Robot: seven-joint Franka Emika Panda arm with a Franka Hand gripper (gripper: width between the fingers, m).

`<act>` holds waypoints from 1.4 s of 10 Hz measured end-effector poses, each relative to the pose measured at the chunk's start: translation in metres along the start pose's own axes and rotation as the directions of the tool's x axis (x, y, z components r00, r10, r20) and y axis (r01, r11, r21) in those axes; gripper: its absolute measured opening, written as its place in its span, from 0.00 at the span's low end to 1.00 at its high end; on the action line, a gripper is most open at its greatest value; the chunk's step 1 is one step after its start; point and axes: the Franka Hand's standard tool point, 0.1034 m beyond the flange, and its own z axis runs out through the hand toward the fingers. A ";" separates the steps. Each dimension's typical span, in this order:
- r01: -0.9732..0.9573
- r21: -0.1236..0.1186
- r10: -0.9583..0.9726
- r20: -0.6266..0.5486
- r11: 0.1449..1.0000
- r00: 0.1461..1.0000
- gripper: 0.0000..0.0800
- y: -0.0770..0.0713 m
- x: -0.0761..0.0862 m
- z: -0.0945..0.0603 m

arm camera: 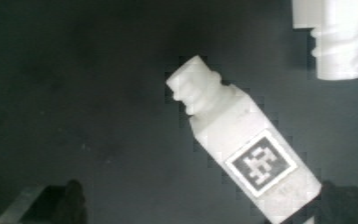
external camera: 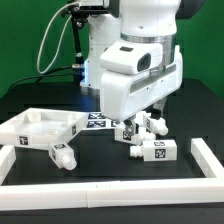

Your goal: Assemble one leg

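Note:
A white leg (arm camera: 229, 125) lies slantwise on the black table, with a square tag (arm camera: 261, 160) near its blocky end and its ribbed narrow end pointing away. My gripper (arm camera: 202, 215) is open and empty above it. The dark fingertips (arm camera: 60, 202) stand wide apart, and the leg's tagged end lies close to one of them without being held. A second leg (arm camera: 336, 45) lies beyond. In the exterior view my gripper (external camera: 150, 120) hangs low over two legs, one (external camera: 155, 152) nearer the front and one (external camera: 125, 130) beside it. A third leg (external camera: 62, 155) lies by the panel.
The large flat white panel (external camera: 40, 128) with a raised rim lies at the exterior view's left. Tags show on the table to the right of it. A white border strip (external camera: 110, 190) runs along the front and up the right side (external camera: 207, 155).

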 end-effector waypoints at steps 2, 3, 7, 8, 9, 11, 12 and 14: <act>0.000 0.000 0.000 0.000 1.000 1.000 0.81 0.000 0.000 0.000; 0.000 0.000 0.000 0.000 1.000 1.000 0.81 0.000 0.000 0.000; 0.128 -0.031 -0.129 -0.021 0.991 0.991 0.81 -0.004 0.010 0.001; 0.184 -0.066 -0.187 -0.038 0.981 0.982 0.81 -0.011 0.023 0.005; 0.214 -0.086 -0.219 -0.054 0.973 0.974 0.81 -0.023 0.029 0.014; 0.201 -0.075 -0.204 -0.046 0.977 0.978 0.81 -0.018 0.024 0.013; 0.202 -0.073 -0.206 -0.045 0.977 0.978 0.81 -0.020 0.024 0.014; 0.185 -0.058 -0.188 -0.043 0.981 0.981 0.81 -0.031 0.023 0.032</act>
